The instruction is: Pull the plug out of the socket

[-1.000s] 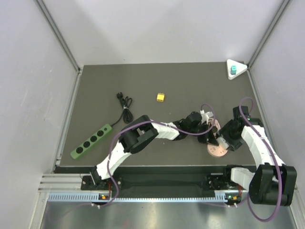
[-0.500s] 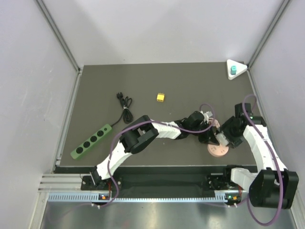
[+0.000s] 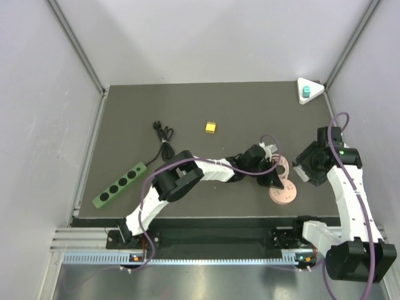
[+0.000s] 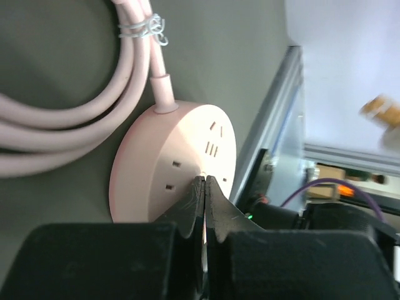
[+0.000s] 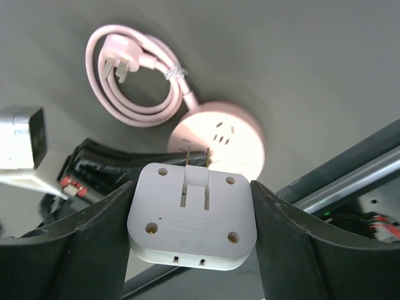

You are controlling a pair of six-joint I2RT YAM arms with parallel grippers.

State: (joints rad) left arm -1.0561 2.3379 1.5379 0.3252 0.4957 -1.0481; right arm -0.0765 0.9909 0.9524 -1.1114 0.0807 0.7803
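- The plug (image 3: pixel 305 92) is off the socket (image 3: pixel 315 88), held above the table in the right gripper.
- The left gripper (image 4: pixel 204 181) is pressed together, its tips touching the top of the pink disc (image 4: pixel 181 150) at the table's 4 o'clock edge.
- The right gripper (image 5: pixel 190 219) pinches the white plug (image 5: pixel 194 187), prongs showing. In the top view it is at about 1 o'clock from the disc.
- A pink cable (image 5: pixel 125 94) lies coiled beside the disc.
- A yellow cube (image 3: pixel 210 127) lies at 12 o'clock and a green power strip (image 3: pixel 119 185) at 8 o'clock.
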